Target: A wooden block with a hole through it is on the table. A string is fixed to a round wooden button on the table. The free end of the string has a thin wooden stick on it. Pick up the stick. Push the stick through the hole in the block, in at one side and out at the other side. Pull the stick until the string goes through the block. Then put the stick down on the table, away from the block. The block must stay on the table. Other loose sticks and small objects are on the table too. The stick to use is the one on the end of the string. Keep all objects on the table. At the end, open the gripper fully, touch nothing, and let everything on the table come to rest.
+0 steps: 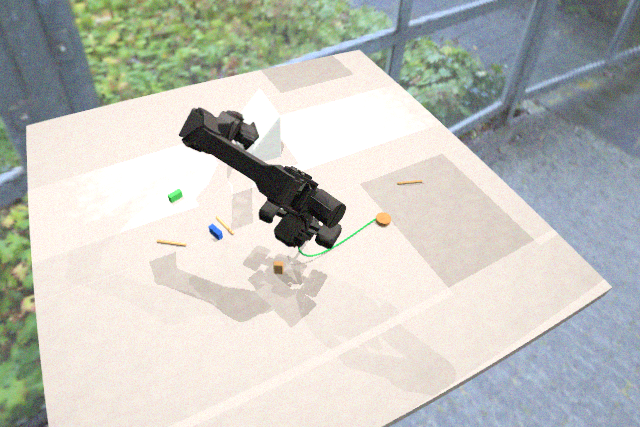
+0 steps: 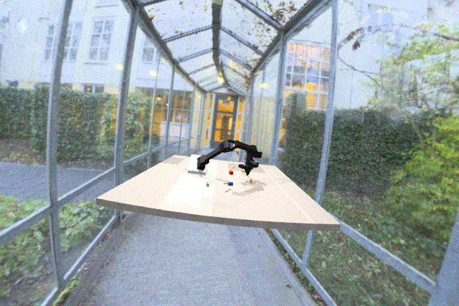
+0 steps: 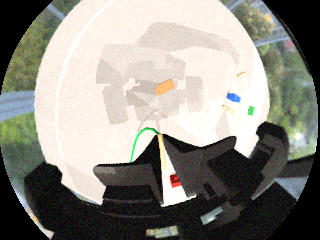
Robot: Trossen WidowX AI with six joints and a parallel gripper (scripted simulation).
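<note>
Glass-walled passage, greenery outside; pale bench (image 1: pixel 129 360) (image 2: pixel 166 204) (image 3: pixel 75 130) in patchy light, with the hand (image 1: pixel 305 246) (image 2: pixel 247 173) (image 3: pixel 159 136) raised above it.

Hand nearly closed, its fingertips gripping the thin stick (image 3: pixel 162 150); green string (image 1: pixel 341 243) (image 3: pixel 134 147) bows away from the fingertips and, in the top view, reaches the round wooden button (image 1: pixel 383 218), which lies on the bench; wooden block (image 1: pixel 278 267) (image 2: pixel 250 180) (image 3: pixel 165 87) stands on the bench near the hand, apart from it; the string is not through the block; the hole cannot be made out; blue piece (image 1: pixel 215 231) (image 2: pixel 230 183) (image 3: pixel 233 97) lies just beside one loose stick (image 1: pixel 224 225) (image 3: pixel 228 109); second loose stick (image 1: pixel 171 243) (image 2: pixel 227 190) (image 3: pixel 242 74) and green piece (image 1: pixel 175 195) (image 2: pixel 207 184) (image 3: pixel 251 110) lie near them; third loose stick (image 1: pixel 409 182) lies beyond the button, well apart from the block; red piece (image 2: pixel 231 172) (image 3: pixel 175 180) rests on the bench.
</note>
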